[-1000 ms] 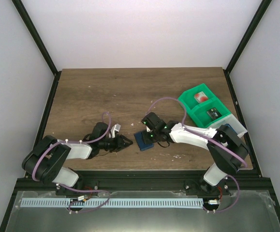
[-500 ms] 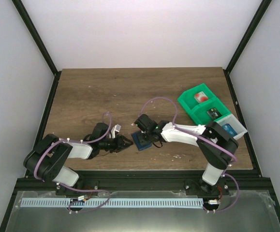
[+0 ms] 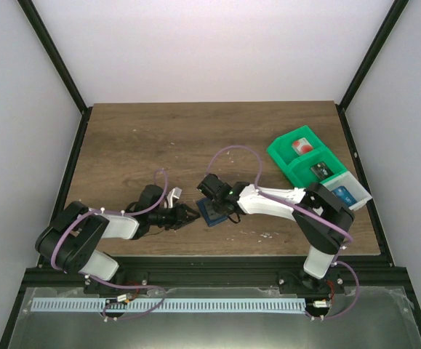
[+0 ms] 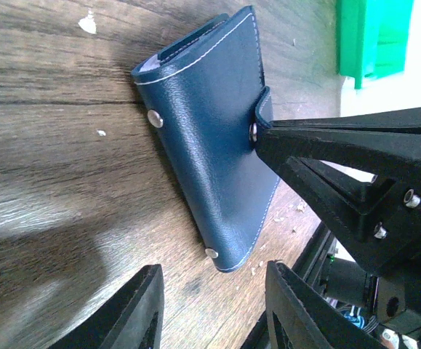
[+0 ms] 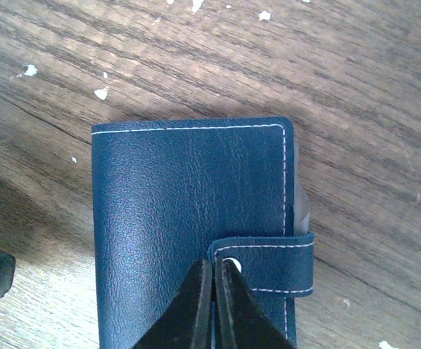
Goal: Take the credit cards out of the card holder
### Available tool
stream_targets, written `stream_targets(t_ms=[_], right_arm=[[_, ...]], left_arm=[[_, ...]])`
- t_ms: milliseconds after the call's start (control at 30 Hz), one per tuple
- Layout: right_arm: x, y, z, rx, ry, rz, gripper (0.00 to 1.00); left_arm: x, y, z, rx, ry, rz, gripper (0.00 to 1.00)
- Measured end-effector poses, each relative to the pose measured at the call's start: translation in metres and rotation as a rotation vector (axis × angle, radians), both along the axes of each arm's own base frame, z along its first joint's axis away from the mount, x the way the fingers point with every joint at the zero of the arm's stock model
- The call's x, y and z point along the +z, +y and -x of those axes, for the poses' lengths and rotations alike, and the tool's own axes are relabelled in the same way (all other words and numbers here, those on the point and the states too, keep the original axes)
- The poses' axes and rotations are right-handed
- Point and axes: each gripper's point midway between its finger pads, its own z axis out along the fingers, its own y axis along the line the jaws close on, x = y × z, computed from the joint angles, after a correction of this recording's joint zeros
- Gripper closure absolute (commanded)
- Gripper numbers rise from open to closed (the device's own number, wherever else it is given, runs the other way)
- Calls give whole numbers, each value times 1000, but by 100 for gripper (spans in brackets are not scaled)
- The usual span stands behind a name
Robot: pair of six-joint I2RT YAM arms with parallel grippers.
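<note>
The card holder (image 3: pixel 211 213) lies closed on the table, navy leather with white stitching and a snap strap (image 5: pixel 268 265). My right gripper (image 5: pixel 214 265) is shut, its tips pressed together at the strap's free end beside the snap. I cannot tell whether they pinch the strap. The same black fingers (image 4: pixel 319 156) reach the strap in the left wrist view. My left gripper (image 4: pixel 214 291) stands open just short of the holder's (image 4: pixel 210 153) near corner, touching nothing. The credit cards are hidden; only a thin grey edge (image 5: pixel 302 211) peeks from the holder's side.
A green two-compartment bin (image 3: pixel 290 163) stands at the right, with a small red item (image 3: pixel 302 147) and a dark item (image 3: pixel 318 171) in it. A white bin (image 3: pixel 361 195) beside it holds a blue item (image 3: pixel 345 194). White specks dot the wood.
My right arm has swung left over the card holder and its jaws have shut at the strap. The holder has shifted slightly left. My left gripper has stayed put.
</note>
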Motion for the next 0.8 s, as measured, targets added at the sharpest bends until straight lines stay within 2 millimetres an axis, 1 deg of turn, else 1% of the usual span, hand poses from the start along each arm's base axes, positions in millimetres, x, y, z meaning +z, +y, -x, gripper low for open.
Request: stream_targets(t_ms=[267,367,600,700,800], right_arm=[[1,1,1,1,3,-4,100],[4,3,4,4,15,-31,99],[27,9,24,31,41,-194,100],[35,12,31,33,54,-257,100],[39,14,37,31,71,-310,99]], left_arm=[[-3,3,2,3,9,-19,59],[-5,3,2,2,9,-27,59],[-6,4,2,3,10,-31,57],[-4,4,2,3,5,-27,53],[3,2,1,-1,-15,-5,49]])
